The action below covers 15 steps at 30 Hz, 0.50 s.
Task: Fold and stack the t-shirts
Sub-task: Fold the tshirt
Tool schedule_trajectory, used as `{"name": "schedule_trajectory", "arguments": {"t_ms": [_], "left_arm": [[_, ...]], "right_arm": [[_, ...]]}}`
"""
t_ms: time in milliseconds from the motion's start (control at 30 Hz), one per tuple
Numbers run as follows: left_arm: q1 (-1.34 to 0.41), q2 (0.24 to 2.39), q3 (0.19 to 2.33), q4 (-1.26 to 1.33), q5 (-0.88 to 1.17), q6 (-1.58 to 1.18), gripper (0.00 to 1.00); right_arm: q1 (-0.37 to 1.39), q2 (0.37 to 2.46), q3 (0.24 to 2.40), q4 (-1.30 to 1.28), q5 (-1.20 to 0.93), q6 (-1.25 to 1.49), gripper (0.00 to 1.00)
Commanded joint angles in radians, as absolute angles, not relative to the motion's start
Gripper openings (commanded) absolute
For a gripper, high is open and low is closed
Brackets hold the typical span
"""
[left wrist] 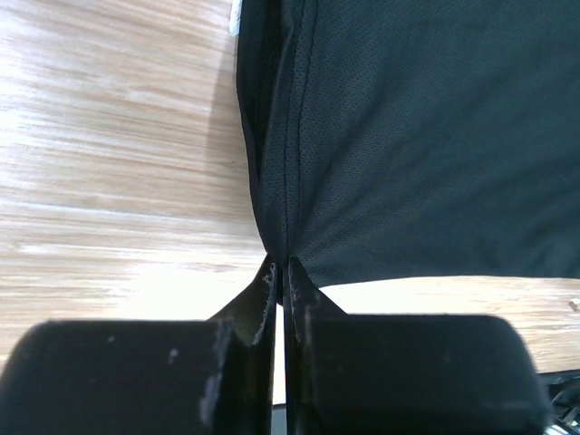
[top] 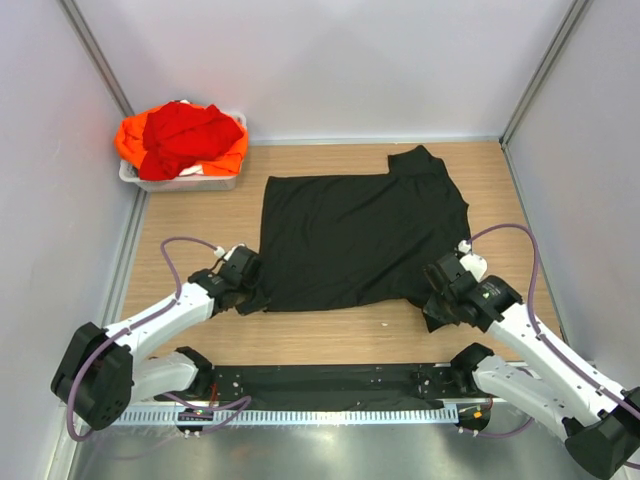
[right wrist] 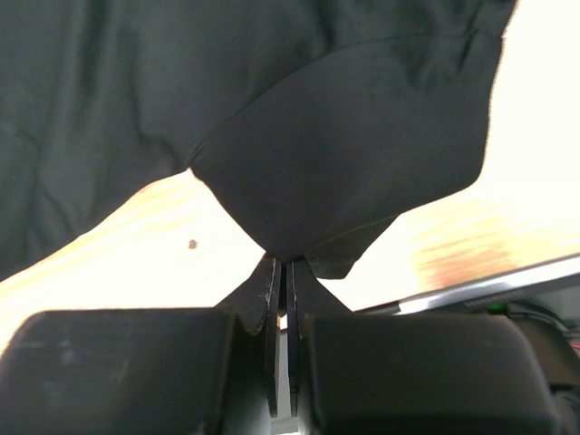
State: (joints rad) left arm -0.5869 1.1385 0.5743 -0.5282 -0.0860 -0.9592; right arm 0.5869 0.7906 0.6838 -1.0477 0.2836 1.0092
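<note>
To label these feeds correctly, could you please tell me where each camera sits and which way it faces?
Top external: above and behind the bases, looking down on the table; the left arm and right arm show.
Left wrist: on the left arm, facing along its shut jaws, which pinch the black t-shirt at a near corner.
Right wrist: on the right arm, facing along its shut jaws, pinching the other near corner.
Shared: all views show the black t-shirt on wood.

The arms (top: 165,318) wear white shells between black joint housings, with bulky black bases (top: 92,375). A pale purple cable (top: 178,248) loops out behind the left gripper (left wrist: 281,272); a matching one arcs behind the right gripper (right wrist: 284,267). Both grippers are matte black, their blocky fingers (left wrist: 237,349) flecked with pale scuffs.
</note>
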Motion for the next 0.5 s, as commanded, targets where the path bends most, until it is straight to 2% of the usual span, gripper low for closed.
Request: {"name": "schedule_trajectory", "arguments": {"t_ms": [0,467], "left_arm": [[-0.591,1.123,0.630,-0.561,-0.104,-0.933,0.00],[-0.522,1.245,0.923,-0.730,-0.127,-0.773,0.00]], "right_arm": [[0.586,0.795,0.730,-1.114,0.345,1.002,0.01],[0.586,1.086,1.104,-1.135,0.506,0.703,0.01]]}}
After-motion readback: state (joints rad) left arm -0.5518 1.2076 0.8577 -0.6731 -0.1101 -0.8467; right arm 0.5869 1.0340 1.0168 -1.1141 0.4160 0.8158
